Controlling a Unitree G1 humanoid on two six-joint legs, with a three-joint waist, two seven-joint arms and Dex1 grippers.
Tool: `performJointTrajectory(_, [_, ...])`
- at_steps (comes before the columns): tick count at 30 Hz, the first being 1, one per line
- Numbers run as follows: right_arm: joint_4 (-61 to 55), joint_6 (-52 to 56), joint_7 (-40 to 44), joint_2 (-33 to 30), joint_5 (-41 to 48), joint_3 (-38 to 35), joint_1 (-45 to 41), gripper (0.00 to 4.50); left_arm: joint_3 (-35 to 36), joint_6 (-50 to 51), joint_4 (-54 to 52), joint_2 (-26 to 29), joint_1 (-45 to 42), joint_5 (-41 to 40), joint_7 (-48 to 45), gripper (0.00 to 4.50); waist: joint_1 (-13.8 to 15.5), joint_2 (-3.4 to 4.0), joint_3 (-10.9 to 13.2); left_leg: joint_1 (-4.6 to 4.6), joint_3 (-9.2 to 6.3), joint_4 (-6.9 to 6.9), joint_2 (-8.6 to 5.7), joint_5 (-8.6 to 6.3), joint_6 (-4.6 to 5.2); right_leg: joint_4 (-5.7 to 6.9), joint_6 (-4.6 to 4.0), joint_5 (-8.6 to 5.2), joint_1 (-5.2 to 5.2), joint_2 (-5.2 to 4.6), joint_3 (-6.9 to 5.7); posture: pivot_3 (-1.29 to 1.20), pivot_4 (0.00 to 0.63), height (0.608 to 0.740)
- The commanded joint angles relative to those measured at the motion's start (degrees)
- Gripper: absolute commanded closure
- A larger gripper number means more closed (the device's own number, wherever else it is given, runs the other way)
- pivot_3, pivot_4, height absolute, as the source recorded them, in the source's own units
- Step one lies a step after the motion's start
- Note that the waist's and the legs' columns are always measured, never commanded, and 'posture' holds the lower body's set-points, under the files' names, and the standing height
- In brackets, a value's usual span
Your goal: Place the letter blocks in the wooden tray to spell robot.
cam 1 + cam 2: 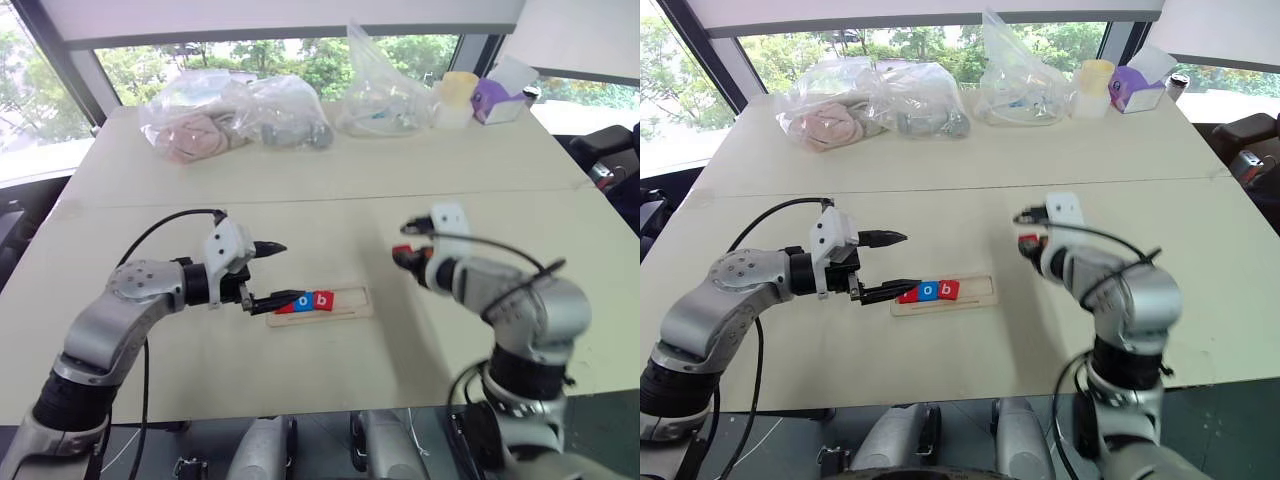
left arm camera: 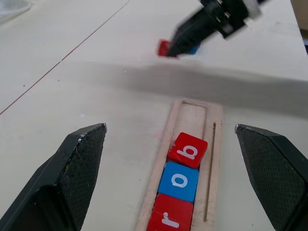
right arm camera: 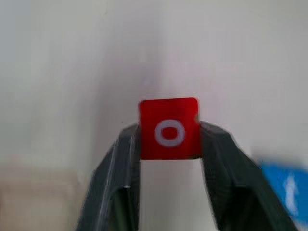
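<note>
With r, o, b seated in the pale wooden tray point(image 1: 345, 303), my right gripper point(image 3: 169, 139) pinches the red "o" tile point(image 3: 169, 128) above the table, bound for the empty slot beside "b", left gripper point(image 2: 171, 178) gaping wide.

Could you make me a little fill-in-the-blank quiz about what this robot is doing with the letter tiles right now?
1. The wooden tray already holds ___ letter blocks.
2. The right gripper is shut on a red block bearing the letter ___.
3. The block in the middle of the tray's row, the blue o block, is coloured ___.
4. The left gripper hangs over the tray with its jaws ___.

Missing words: three; o; blue; open
</note>
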Motion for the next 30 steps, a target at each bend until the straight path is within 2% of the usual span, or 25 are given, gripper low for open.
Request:
performJointTrajectory(1, [-7.84, 0.39, -3.30, -2.69, 9.51, -0.94, 3.86, 3.37, -0.29, -1.50, 0.04, -0.55, -1.57, 0.43, -0.58, 0.00, -0.16, -0.01, 0.00, 0.00, 0.04, 0.00, 0.00, 0.00, 0.00, -0.01, 0.00, 0.00, -0.02, 0.00, 0.05, 0.00, 0.150, 0.725])
performJointTrajectory(10, [-10.09, 0.39, -18.32, -4.34, 22.55, -2.68, 11.68, 3.37, -1.40, -3.08, 2.75, -1.54, -3.72, 1.73, -2.75, 0.00, 0.29, -0.01, 0.00, 0.04, 0.02, 0.01, 0.06, 0.00, 0.00, -0.16, -0.14, -0.08, 0.10, 0.05, 0.03, 0.00, 0.150, 0.725])
performJointTrajectory(18, [-7.27, 0.39, -29.74, -4.61, 31.64, -4.55, 10.83, 3.37, -1.67, -3.69, 3.60, -1.77, -4.46, 2.40, -3.33, 0.00, 0.32, -0.02, 0.00, -0.01, 0.03, 0.00, 0.06, -0.04, 0.07, -0.32, -0.12, -0.07, 0.12, 0.04, 0.08, 0.00, 0.150, 0.725])
performJointTrajectory(23, [-4.50, 0.39, -33.16, -6.34, 39.78, -4.37, 8.93, 0.92, -1.61, -3.61, 3.60, -2.01, -4.54, 2.59, -2.94, 0.00, 0.27, -0.02, 0.00, -0.01, 0.02, 0.00, 0.06, -0.04, 0.07, -0.32, -0.13, -0.07, 0.12, 0.04, 0.08, 0.00, 0.150, 0.725])
performJointTrajectory(24, [-3.84, 0.39, -31.94, -8.86, 42.98, -3.73, 8.10, 0.31, -1.57, -3.61, 3.60, -2.05, -4.53, 2.63, -2.85, 0.00, 0.29, -0.01, 0.00, -0.01, 0.03, 0.00, 0.06, -0.04, 0.07, -0.32, -0.13, -0.07, 0.12, 0.04, 0.08, 0.00, 0.150, 0.725])
performJointTrajectory(25, [-3.32, 0.39, -30.45, -11.53, 46.20, -3.24, 7.24, 0.03, -1.42, -3.57, 3.56, -2.00, -4.44, 2.58, -2.79, 0.00, 0.29, 0.01, 0.02, -0.02, 0.02, 0.00, 0.06, -0.04, 0.07, -0.32, -0.13, -0.07, 0.12, 0.04, 0.08, 0.00, 0.150, 0.725])
performJointTrajectory(28, [-3.70, 0.39, -18.91, -23.58, 50.38, -1.22, 1.30, 0.03, -1.07, -3.81, 3.70, -1.73, -4.18, 2.56, -2.97, 0.00, 0.30, 0.04, 0.11, -0.04, 0.09, 0.03, 0.05, -0.05, 0.10, -0.39, -0.13, -0.07, 0.14, 0.04, 0.03, 0.00, 0.150, 0.725])
performJointTrajectory(30, [-6.32, -6.21, -4.90, -32.60, 46.52, 1.35, -0.95, 0.03, -1.13, -3.96, 3.88, -1.80, -4.28, 2.76, -2.90, 0.00, 0.32, 0.02, 0.12, -0.02, 0.07, 0.04, 0.05, -0.07, 0.13, -0.43, -0.11, -0.07, 0.19, 0.05, 0.01, 0.00, 0.150, 0.725])
